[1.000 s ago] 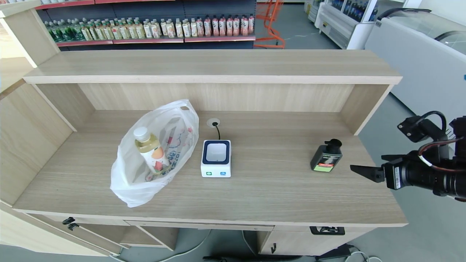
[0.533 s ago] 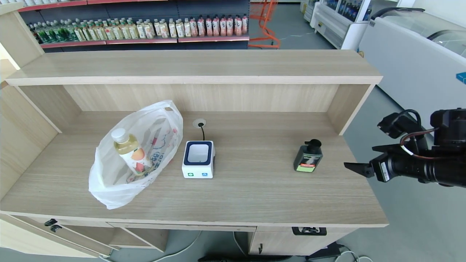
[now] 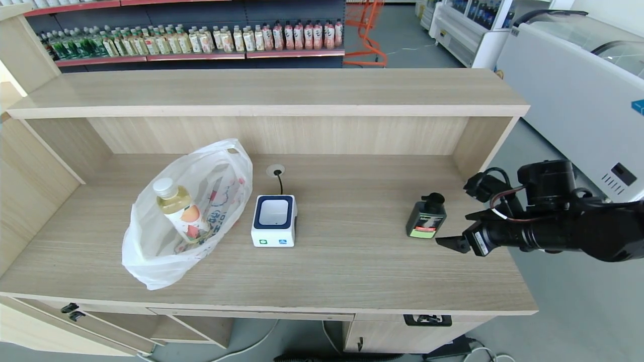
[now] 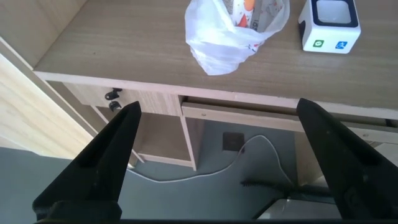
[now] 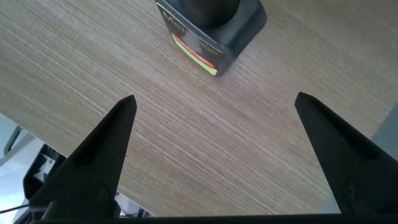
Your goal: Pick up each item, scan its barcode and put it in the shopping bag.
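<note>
A dark pump bottle (image 3: 425, 217) with a red-and-green label stands on the right part of the wooden counter (image 3: 352, 261). My right gripper (image 3: 455, 230) is open just to its right, low over the counter, and nothing is between its fingers. In the right wrist view the same bottle (image 5: 211, 28) sits just beyond the spread right gripper (image 5: 214, 98). The white shopping bag (image 3: 201, 196) lies open at the left with a tea bottle (image 3: 178, 208) inside. The white scanner (image 3: 274, 220) sits in the middle. My left gripper (image 4: 217, 106) is open, in front of and above the counter's front edge.
A raised back shelf (image 3: 266, 90) and side walls (image 3: 483, 146) enclose the counter. The scanner's cable (image 3: 278, 182) runs to a hole at the back. Bare counter lies between scanner and pump bottle. The left wrist view shows the bag (image 4: 233, 28), scanner (image 4: 329, 28) and drawers (image 4: 155, 106).
The head camera shifted right at first. My right gripper has since moved left, from beyond the counter's right edge to close beside the pump bottle. Nothing on the counter moved.
</note>
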Robot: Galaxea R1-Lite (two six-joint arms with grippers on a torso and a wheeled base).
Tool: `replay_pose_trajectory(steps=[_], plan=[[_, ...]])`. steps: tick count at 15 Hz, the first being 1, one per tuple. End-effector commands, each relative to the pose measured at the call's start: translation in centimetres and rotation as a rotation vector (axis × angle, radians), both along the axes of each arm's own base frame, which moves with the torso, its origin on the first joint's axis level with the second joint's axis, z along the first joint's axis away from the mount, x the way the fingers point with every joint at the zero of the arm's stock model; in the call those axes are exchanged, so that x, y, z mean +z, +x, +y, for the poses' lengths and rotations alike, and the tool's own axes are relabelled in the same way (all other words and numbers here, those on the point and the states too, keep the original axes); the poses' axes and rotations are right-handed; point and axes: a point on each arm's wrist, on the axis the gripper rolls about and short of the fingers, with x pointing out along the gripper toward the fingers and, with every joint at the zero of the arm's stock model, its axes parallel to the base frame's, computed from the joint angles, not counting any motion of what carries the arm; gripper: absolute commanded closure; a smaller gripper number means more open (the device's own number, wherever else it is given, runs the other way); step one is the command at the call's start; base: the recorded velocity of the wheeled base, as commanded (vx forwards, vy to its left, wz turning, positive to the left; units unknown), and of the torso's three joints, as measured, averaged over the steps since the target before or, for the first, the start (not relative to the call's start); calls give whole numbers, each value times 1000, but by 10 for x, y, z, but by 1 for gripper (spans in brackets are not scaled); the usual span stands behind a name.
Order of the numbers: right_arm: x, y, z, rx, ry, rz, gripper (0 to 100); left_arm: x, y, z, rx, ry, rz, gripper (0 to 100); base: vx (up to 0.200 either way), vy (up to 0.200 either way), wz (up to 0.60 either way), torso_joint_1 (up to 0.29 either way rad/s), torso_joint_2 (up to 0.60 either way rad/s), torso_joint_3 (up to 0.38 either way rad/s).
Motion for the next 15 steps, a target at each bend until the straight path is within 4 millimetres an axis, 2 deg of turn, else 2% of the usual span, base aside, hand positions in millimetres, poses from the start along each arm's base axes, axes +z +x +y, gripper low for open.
replay_pose_trajectory(steps=[1, 7, 15], plan=[[-17, 15, 10, 31, -15, 34, 0, 0, 0, 0, 1, 0, -1, 0, 0, 0, 0, 0, 0, 0], [-18, 46, 39, 92, -19, -19, 0, 0, 0, 0, 1, 0, -1, 0, 0, 0, 0, 0, 0, 0], [-30, 64, 65, 207, -93, -89, 0, 0, 0, 0, 1, 0, -1, 0, 0, 0, 0, 0, 0, 0]])
